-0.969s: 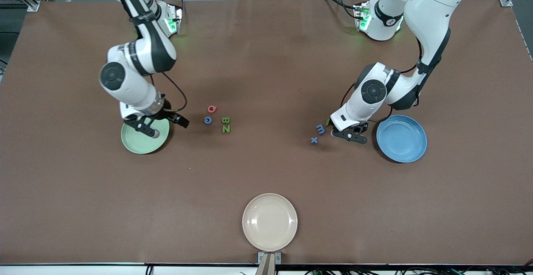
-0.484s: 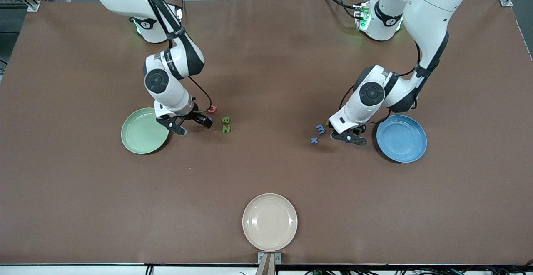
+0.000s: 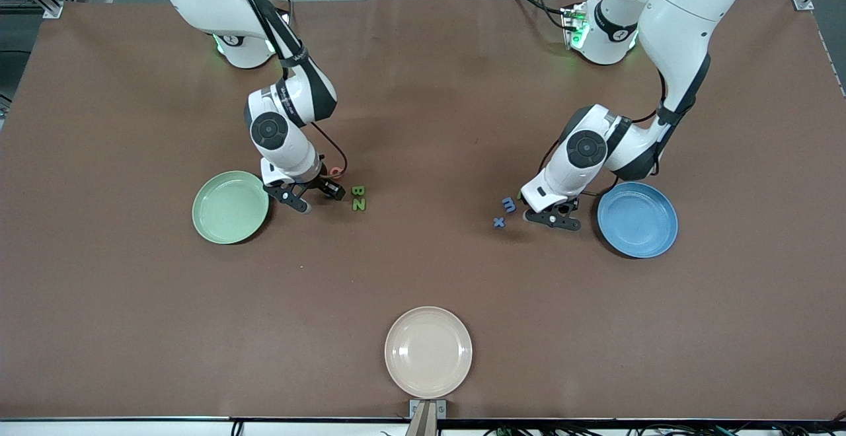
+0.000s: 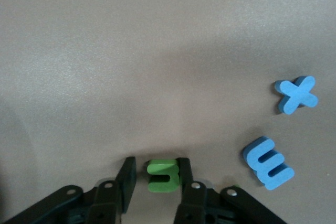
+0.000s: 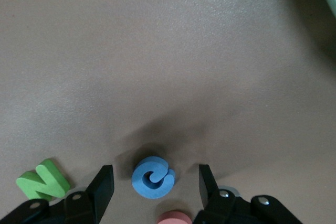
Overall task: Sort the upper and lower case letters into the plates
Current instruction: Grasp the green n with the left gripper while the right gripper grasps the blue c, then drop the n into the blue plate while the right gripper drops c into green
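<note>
While both plates, the mint green plate point(image 3: 229, 207) and the blue plate point(image 3: 638, 219), hold no letters, sorting has barely begun. Beside the blue plate, the left gripper point(image 4: 156, 179) has one finger touching a small green letter point(image 4: 164, 175) and the other just short of it, with the blue m point(image 4: 268, 162) and x point(image 4: 297, 94) lying near. Near the green plate, the right gripper point(image 5: 156, 184) stands open around a blue letter point(image 5: 152, 177), between a pink letter point(image 5: 174, 217) and the green N point(image 5: 43, 180).
</note>
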You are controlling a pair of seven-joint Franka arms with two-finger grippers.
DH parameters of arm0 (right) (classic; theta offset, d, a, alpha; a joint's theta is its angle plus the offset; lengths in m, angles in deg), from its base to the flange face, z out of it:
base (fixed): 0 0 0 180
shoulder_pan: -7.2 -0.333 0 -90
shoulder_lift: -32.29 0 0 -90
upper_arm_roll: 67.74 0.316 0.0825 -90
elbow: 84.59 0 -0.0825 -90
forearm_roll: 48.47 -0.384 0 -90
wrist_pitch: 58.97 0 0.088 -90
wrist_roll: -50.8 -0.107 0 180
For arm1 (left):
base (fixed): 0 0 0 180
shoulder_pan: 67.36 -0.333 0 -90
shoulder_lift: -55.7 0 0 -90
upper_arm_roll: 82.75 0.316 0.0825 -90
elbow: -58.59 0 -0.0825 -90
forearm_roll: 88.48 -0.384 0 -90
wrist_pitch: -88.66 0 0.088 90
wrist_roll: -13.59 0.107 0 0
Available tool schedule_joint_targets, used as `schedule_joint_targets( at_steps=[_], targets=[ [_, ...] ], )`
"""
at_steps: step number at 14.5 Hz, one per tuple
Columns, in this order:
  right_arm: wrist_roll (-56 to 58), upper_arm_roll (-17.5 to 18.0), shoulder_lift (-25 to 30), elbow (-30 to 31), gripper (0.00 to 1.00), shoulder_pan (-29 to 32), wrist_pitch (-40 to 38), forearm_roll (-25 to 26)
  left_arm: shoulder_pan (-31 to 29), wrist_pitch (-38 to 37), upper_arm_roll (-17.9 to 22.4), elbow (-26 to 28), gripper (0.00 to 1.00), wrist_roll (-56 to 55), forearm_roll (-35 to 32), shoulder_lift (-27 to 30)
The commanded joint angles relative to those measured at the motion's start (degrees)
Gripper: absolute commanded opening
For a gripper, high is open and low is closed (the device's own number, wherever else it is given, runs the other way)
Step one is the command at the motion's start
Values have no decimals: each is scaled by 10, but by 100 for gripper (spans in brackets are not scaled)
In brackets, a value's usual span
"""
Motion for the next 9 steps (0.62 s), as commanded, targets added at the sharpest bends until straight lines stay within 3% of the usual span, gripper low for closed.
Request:
schedule_joint_targets(
  at_steps=[1,4,5,8,9],
  targets=[
    [-14,-5,-2,1,62,-14,1,-8,3,1,0,-6,25,-34,-14,-3],
    [-15,-5,-7,0,47,-16,2,-8,0,-3,0,-4,17,-36,-14,1],
    [-15,-5,-7,0,39,-16,2,-8,-4,-5,0,-2,14,-37,-14,8],
    [-13,-6,-6,-1,3,-15,-3,-8,-27,-50,0,-1,10,-24,-15,62],
    [-8,-7,-2,-2,1,-9,-7,-8,-40,-73,0,-1,10,-7,-16,79]
  ],
)
